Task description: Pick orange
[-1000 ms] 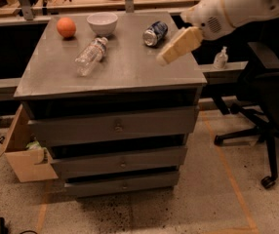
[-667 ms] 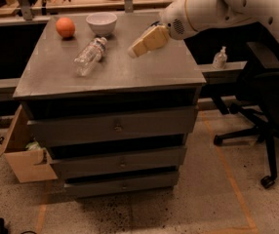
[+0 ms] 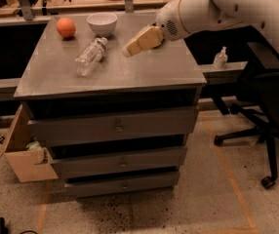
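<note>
The orange [image 3: 66, 27] sits on the worktop [image 3: 144, 72], just left of the white bowl [image 3: 102, 23]. The pincer [image 3: 129, 50] hovers right of the bowl; whether it is wide or narrow I cannot tell.

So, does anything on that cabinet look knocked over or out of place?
The plastic bottle and the can: both lie on their sides, the bottle near the middle of the cabinet top, apart from the orange and the upright white bowl at the back. Nothing looks spilled. The gripper is beside the bottle, apart from it.
</note>
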